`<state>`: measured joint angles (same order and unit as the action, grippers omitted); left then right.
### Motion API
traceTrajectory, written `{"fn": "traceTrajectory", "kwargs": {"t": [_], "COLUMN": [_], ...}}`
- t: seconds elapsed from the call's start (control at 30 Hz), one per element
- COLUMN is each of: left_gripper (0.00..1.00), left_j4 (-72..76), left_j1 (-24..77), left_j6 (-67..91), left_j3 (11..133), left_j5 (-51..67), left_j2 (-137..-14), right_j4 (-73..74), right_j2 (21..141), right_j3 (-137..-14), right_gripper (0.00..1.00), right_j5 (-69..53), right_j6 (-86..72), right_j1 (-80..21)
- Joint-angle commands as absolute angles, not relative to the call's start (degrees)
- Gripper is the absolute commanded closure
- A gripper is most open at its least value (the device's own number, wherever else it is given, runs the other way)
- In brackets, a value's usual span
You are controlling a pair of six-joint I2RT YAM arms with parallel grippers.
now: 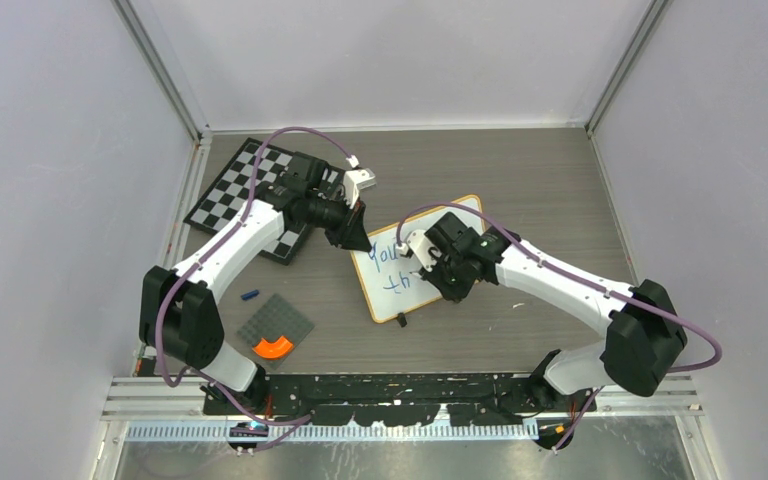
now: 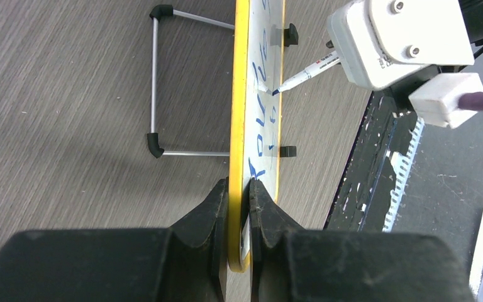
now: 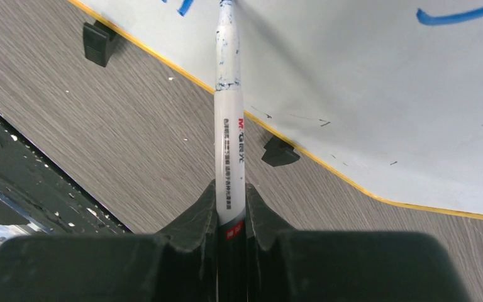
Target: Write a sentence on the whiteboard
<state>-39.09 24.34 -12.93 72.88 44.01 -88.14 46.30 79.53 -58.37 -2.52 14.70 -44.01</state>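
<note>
The whiteboard (image 1: 400, 280), white with a light frame and two black clip feet, lies mid-table with blue handwriting on it. My left gripper (image 1: 352, 240) is shut on its far left corner; in the left wrist view the yellow frame edge (image 2: 239, 126) runs between my closed jaws (image 2: 239, 204). My right gripper (image 1: 430, 262) is shut on a white marker (image 3: 229, 145), whose blue-stained tip touches the board surface (image 3: 365, 94). The marker (image 2: 303, 77) also shows in the left wrist view, its tip on the writing.
A black-and-white chessboard (image 1: 245, 195) lies at the back left under my left arm. A grey baseplate (image 1: 276, 325) with an orange piece (image 1: 273, 347) and a small blue piece (image 1: 250, 295) sit front left. A wire stand (image 2: 160, 82) lies under and behind the board.
</note>
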Motion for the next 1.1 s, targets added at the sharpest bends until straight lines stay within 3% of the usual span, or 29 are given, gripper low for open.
{"fn": "traceTrajectory", "kwargs": {"t": [0.0, 0.7, 1.07], "left_gripper": [1.0, 1.0, 1.0], "left_j4": [-39.2, -38.3, -38.2], "left_j1": [24.2, 24.2, 24.2], "left_j6": [-17.8, -17.8, -17.6], "left_j3": [72.8, 71.5, 71.5], "left_j5": [37.3, 37.5, 38.2], "left_j2": [-89.3, -88.6, -88.3], "right_j4": [45.1, 45.6, 49.8], "right_j2": [79.1, 79.9, 76.8], "right_j3": [-57.9, -54.8, -63.0], "right_gripper": [1.0, 1.0, 1.0], "right_j5": [-0.7, -2.4, -4.1], "right_j6": [14.8, 14.7, 14.7], "right_j1": [-41.9, -42.8, -42.7]}}
